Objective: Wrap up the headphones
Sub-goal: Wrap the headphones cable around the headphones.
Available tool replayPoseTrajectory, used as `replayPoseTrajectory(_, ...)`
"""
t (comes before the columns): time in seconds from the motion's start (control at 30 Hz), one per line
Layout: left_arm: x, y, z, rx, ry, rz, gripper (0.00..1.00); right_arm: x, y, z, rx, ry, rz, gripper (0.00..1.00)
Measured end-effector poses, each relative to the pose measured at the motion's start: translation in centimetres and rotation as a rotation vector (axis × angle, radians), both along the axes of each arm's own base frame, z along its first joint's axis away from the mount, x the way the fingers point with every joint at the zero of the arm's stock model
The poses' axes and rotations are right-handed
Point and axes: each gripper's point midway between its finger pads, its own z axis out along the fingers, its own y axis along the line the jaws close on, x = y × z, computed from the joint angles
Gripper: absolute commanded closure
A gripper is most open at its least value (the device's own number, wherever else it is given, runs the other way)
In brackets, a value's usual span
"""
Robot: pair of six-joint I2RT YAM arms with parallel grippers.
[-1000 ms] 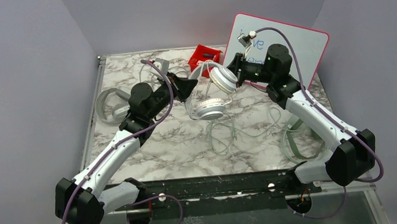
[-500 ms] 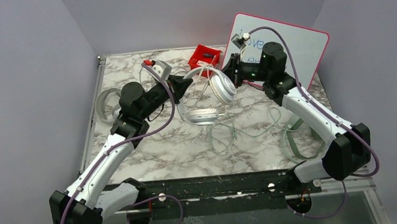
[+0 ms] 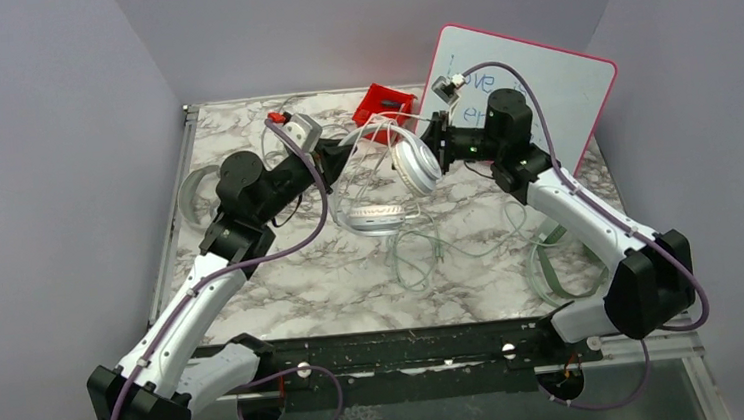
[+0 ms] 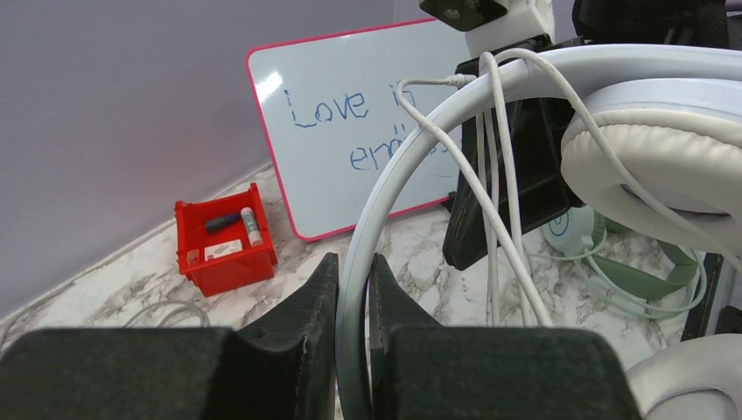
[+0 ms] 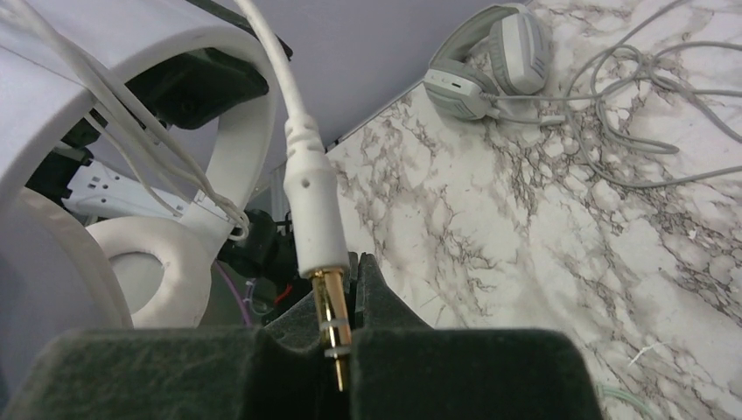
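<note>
Headphones shifted left from the whiteboard; left gripper clamps the headband, right gripper pinches the plug, which cable tension could yank free

White headphones and left hand farther left.

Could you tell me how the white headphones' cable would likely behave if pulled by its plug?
Probably floppy: the cable hangs in slack strands across the headband. It looks thin and light, so it may slide off the smooth band unless kept taut. The gold plug, pinched in the right gripper, could slip out under a hard tug.
</note>
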Motion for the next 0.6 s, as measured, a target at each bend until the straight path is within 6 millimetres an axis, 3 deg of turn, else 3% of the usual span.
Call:
replayPoseTrajectory(0.27, 0.1, 0.2, -0.1, 0.059, 0.01, 0.005, 1.0, 0.4, -0.7, -0.5, -0.016, -0.03, -0.077, 0.97)
replayPoseTrajectory(0.43, 0.0, 0.4, -0.5, 0.1, 0.014, 0.006, 1.0, 0.7, -1.0, -1.1, -0.045, -0.047, -0.103, 0.57)
replayPoseTrajectory(0.6, -0.1, 0.6, -0.5, 0.136, 0.012, 0.006, 1.0, 0.2, -1.7, -2.4, -0.095, -0.046, -0.122, 0.34)
